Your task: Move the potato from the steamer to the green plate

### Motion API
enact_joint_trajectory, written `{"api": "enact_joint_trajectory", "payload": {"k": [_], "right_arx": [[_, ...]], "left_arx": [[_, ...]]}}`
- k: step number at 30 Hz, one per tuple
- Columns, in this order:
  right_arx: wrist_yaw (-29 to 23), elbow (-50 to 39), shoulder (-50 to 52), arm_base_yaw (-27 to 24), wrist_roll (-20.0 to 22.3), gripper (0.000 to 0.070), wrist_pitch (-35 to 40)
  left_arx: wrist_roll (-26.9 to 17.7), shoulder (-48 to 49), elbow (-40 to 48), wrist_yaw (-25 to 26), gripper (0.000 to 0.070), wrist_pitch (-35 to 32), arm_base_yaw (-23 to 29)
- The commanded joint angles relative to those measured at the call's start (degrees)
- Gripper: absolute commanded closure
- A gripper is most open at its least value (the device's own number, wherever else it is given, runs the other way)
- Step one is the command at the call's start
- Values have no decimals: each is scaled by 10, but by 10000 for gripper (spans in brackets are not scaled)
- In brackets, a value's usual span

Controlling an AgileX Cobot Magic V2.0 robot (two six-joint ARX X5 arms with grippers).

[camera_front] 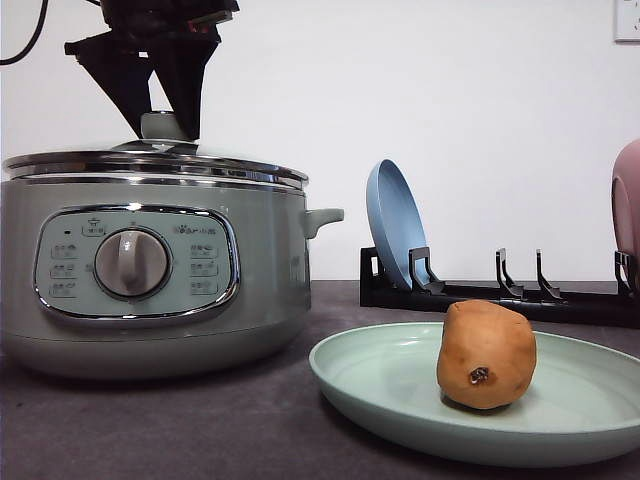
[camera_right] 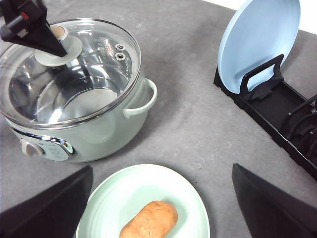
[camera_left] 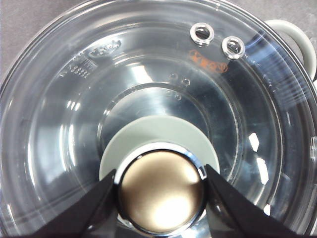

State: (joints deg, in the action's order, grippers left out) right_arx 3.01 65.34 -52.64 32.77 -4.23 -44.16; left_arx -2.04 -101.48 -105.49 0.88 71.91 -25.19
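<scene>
The orange-brown potato [camera_front: 487,355] lies on the pale green plate [camera_front: 380,380] at the front right, its dark eye spot facing the camera. From above, the potato [camera_right: 148,220] rests near the middle of the green plate [camera_right: 124,193]. To the left stands the sage-green steamer [camera_front: 270,260] with its glass lid [camera_left: 74,124] on. My left gripper [camera_front: 165,130] is over the lid, shut on the lid knob [camera_left: 161,193], with a finger touching each side. High over the plate, my right gripper [camera_right: 162,167] hangs open and holds nothing.
Behind the green plate stands a black dish rack [camera_front: 560,300]. A blue plate [camera_front: 395,225] stands upright in its left slot, and a pink plate [camera_front: 628,200] shows at the right edge. The steamer's side handle [camera_right: 143,101] points toward the rack.
</scene>
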Motion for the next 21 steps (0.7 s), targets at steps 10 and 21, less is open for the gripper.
{"api": "enact_joint_trajectory", "payload": {"k": [10,21], "right_arx": [[-1,10,-4,3,8,133,-2],[0,10,-4,3,8,133,-3]], "left_arx": [[-3,-17,-20,1,699,-14,-3],[-3,-20,-18,1,628,-13,-3]]}}
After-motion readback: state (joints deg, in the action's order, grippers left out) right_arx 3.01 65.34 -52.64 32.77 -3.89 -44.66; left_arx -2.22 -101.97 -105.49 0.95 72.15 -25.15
